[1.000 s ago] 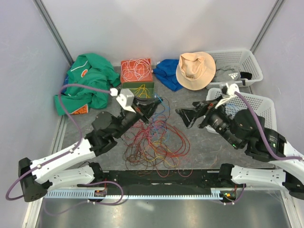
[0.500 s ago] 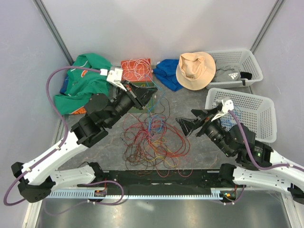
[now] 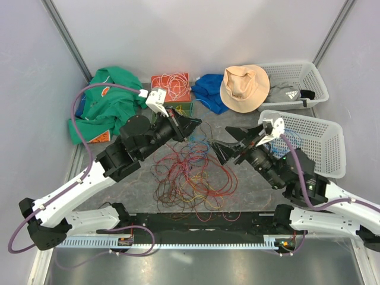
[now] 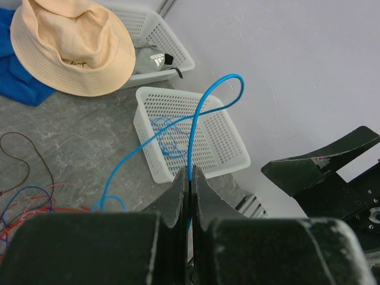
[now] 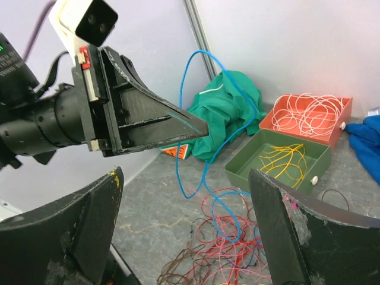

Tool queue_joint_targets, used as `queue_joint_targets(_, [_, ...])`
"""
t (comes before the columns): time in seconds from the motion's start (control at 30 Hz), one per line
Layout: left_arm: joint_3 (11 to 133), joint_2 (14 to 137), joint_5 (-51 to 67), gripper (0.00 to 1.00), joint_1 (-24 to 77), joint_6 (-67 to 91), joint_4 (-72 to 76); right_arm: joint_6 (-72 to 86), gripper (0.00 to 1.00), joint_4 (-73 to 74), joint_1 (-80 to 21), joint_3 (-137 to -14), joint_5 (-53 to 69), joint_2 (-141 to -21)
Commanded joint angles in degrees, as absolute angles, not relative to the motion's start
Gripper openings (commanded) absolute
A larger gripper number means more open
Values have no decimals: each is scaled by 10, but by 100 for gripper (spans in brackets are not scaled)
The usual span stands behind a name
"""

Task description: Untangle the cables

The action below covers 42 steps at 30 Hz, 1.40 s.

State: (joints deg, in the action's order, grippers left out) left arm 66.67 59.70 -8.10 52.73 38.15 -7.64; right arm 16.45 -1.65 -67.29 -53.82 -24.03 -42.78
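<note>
The cables (image 3: 190, 178) lie in a tangled heap of red, orange, blue and purple strands on the grey table between the arms. My left gripper (image 3: 198, 124) is above the heap's far edge and is shut on a blue cable (image 4: 196, 116), which loops up past its tip and trails down to the heap. In the right wrist view the same blue cable (image 5: 205, 172) hangs from the left gripper (image 5: 199, 126). My right gripper (image 3: 223, 146) is open and empty, facing the left gripper from the right, its fingers (image 5: 77, 237) wide apart on either side of the hanging blue strand.
A red tray (image 3: 171, 87) holds white cables and a green tray (image 5: 279, 157) holds yellow ones. A white basket (image 3: 314, 139) at the right holds blue cables. A hat (image 3: 244, 87), blue cloth (image 3: 209, 90), green cloth (image 3: 107, 107) and a second basket (image 3: 297, 77) lie at the back.
My left gripper has turned almost in place with the blue cable pinched in it. My right gripper has moved left towards it, still open.
</note>
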Motion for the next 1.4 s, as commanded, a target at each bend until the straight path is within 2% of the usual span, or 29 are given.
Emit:
queue_joint_targets(0.0, [664, 606, -56, 2, 525, 399, -75, 128, 93, -58, -673, -562, -256, -465])
queue_joint_targets(0.17, [653, 603, -40, 2, 525, 403, -68, 98, 93, -81, -673, -571, -314, -497])
queue_joint_targets(0.37, [641, 592, -18, 2, 525, 409, -62, 71, 86, -105, -662, -588, -375, -533])
queue_joint_targets(0.6, [621, 570, -14, 2, 526, 410, -63, 71, 74, -109, -628, -601, -377, -570])
queue_joint_targets(0.8, [613, 555, -11, 2, 526, 408, -63, 105, 58, -93, -588, -614, -324, -612])
queue_joint_targets(0.9, [612, 553, -8, 2, 526, 405, -64, 113, 55, -95, -578, -619, -304, -624])
queue_joint_targets(0.97, [609, 551, -7, 2, 525, 406, -64, 115, 49, -96, -576, -622, -301, -627])
queue_joint_targets(1.0, [606, 549, -9, 2, 525, 406, -66, 118, 39, -96, -575, -623, -300, -623])
queue_joint_targets(1.07, [601, 547, -13, 2, 525, 404, -69, 120, 27, -96, -576, -621, -297, -614])
queue_joint_targets(1.1, [599, 546, -24, 2, 525, 401, -69, 124, 14, -95, -577, -621, -297, -602])
queue_joint_targets(1.17, [591, 539, -37, 3, 526, 396, -76, 131, 0, -84, -576, -620, -301, -590])
queue_joint_targets(1.37, [550, 503, -96, 19, 525, 374, -83, 132, 0, -32, -577, -642, -321, -550])
